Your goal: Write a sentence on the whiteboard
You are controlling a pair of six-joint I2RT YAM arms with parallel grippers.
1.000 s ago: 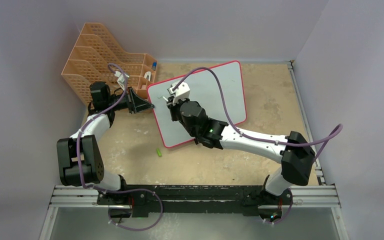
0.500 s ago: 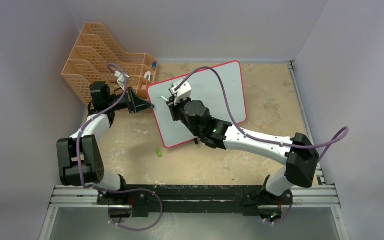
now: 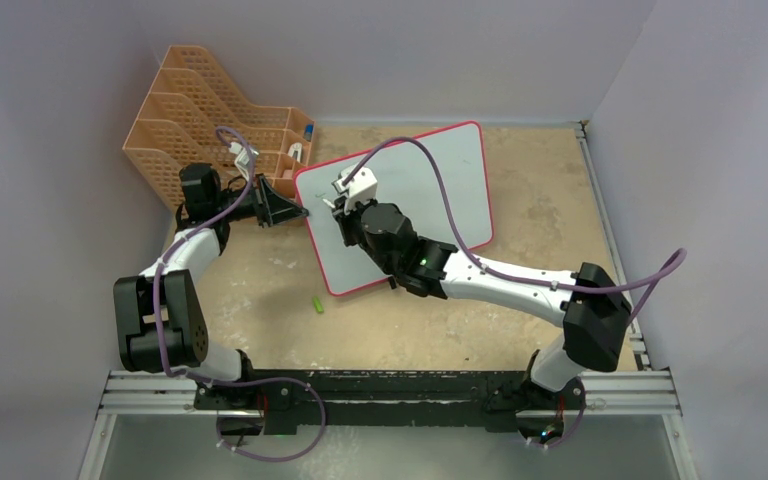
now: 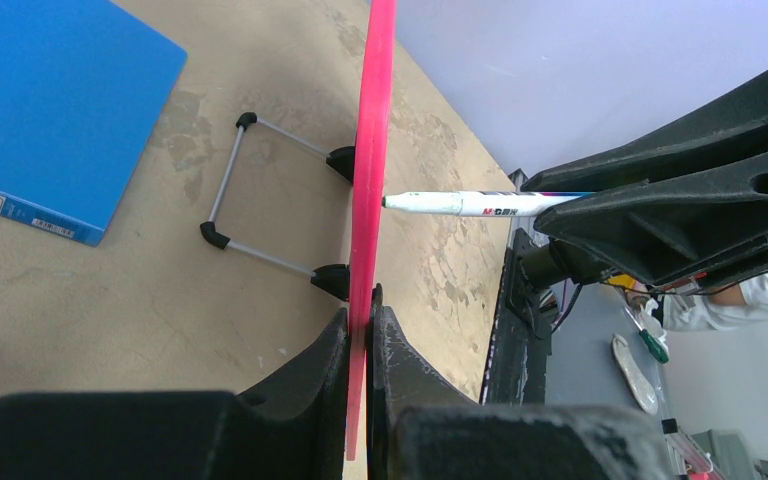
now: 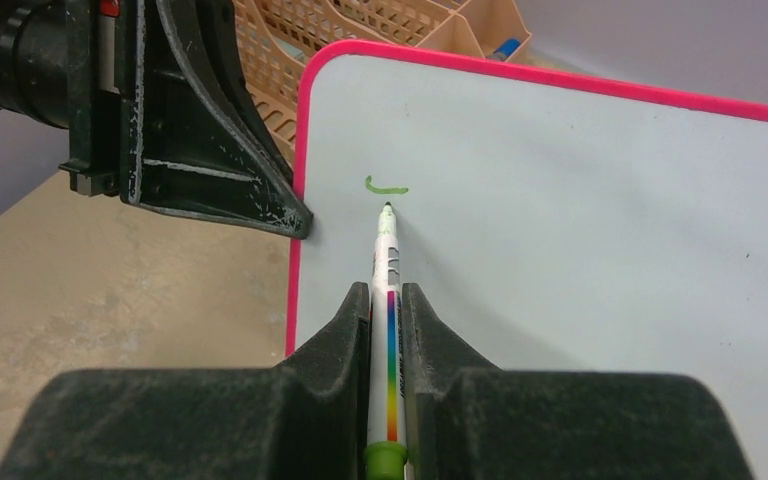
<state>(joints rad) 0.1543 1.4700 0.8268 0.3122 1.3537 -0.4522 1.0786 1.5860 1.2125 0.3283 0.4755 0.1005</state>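
The whiteboard (image 3: 430, 190) stands tilted on the table, white with a pink-red frame (image 5: 560, 82). My left gripper (image 3: 300, 212) is shut on its left edge; the left wrist view shows the pink rim (image 4: 372, 150) pinched between the fingers (image 4: 360, 320). My right gripper (image 5: 387, 295) is shut on a white marker (image 5: 388, 260) with a rainbow stripe. The marker's tip sits at the board's surface near the upper left corner. Of the sentence, one short curved green stroke (image 5: 386, 186) shows just above the tip. The left wrist view sees the marker (image 4: 460, 203) meeting the board side-on.
An orange mesh file rack (image 3: 200, 110) stands behind the left arm, close to the board's corner. A small green cap (image 3: 317, 304) lies on the table in front of the board. A blue folder (image 4: 50, 110) and the board's wire stand (image 4: 260, 190) lie behind it.
The right wrist shifted slightly up and right with the marker, then came back near where it was. The left gripper and the board have not moved.
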